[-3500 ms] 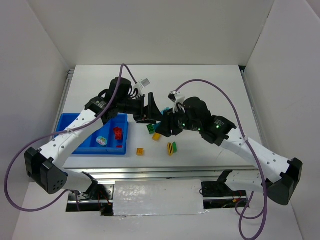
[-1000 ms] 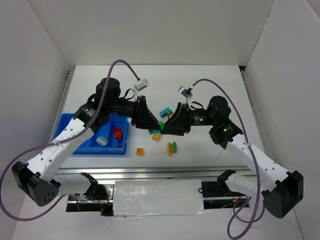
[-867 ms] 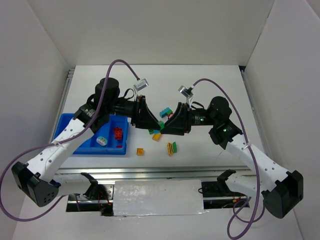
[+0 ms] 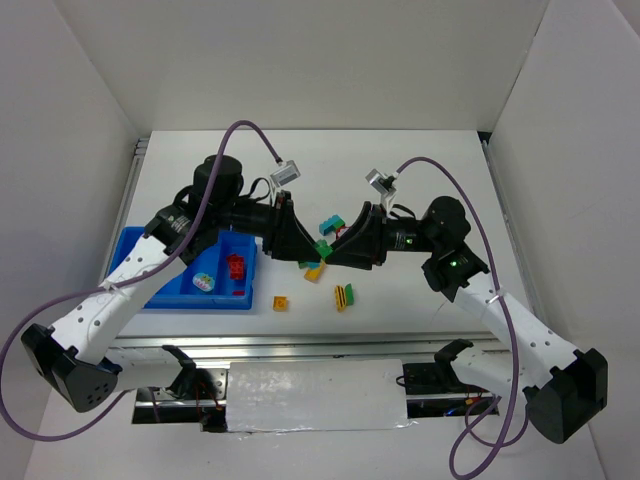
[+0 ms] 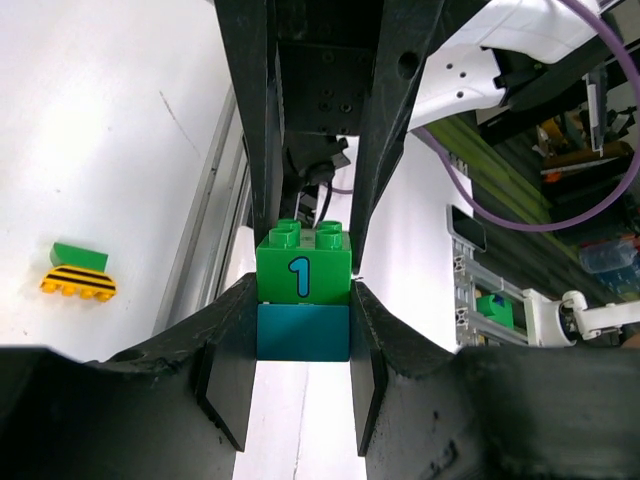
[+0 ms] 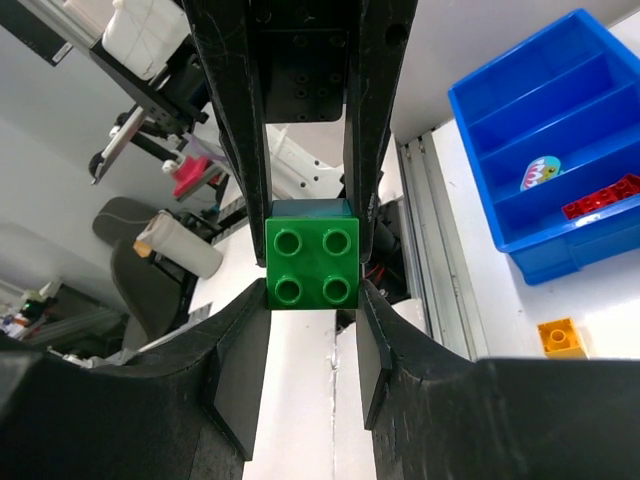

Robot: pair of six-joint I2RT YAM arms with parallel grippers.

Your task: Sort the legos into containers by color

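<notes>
The partly hidden teal brick is clamped by the left claw; the green brick, numbered 1, by the right claw.

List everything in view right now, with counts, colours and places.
table: 1, white
blue tray: 1, blue, table's left
green brick: 1, green, marked 1, mid-air on the held teal brick, in the right gripper
held teal brick: 1, teal, in the left gripper
loose teal brick: 1, teal, table beyond the grippers
small green brick: 1, green, table below the left gripper
yellow brick: 1, yellow, table below the grippers
orange brick: 1, orange, table right of blue tray
striped pair: 2 joined, green and yellow-black, table's near side
red bricks: 2, red, tray's rightmost compartment
pale rounded piece: 1, multicoloured, next compartment leftward
left gripper: 1, black, shut
right gripper: 1, black, shut
</notes>
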